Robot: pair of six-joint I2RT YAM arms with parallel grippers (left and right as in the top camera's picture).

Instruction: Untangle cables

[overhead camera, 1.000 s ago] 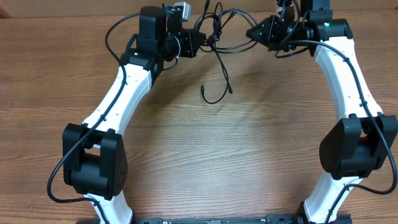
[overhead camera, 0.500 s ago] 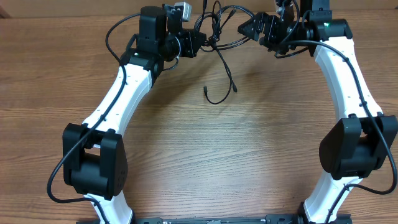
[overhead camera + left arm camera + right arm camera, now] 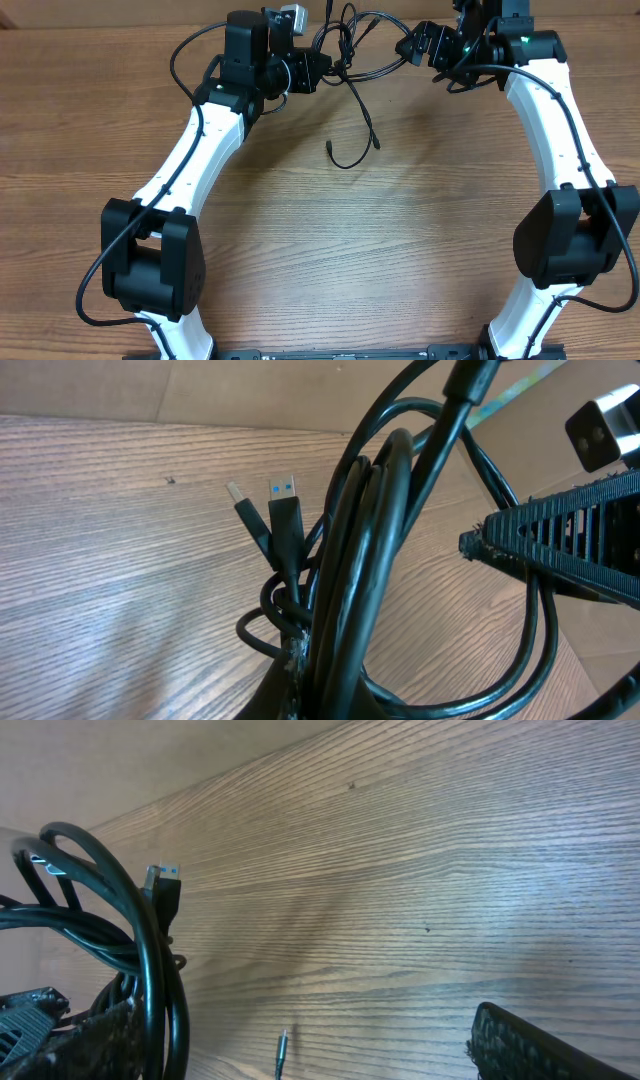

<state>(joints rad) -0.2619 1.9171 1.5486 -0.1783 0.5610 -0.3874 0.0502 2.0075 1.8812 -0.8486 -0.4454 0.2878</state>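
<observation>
My left arm [image 3: 195, 150] reaches up the table [image 3: 320, 250] to its far edge and bends inward at the wrist. The right arm [image 3: 560, 130] mirrors it from the other side. The left gripper [image 3: 325, 68] is clamped shut on the cables [image 3: 345, 45], which it holds as a tangled bunch of loops between the two wrists. Two loose ends hang from the bunch in the air above the wood. In the left wrist view the bundle rises straight out of the grip, with two plugs [image 3: 285, 495] poking up beside it. The right gripper [image 3: 408, 45] sits just right of the bunch with its jaws spread wide. Its fingers [image 3: 540, 1045] show at opposite bottom corners of its own view. It grips nothing. I can't tell whether the nearer finger touches the loops.
</observation>
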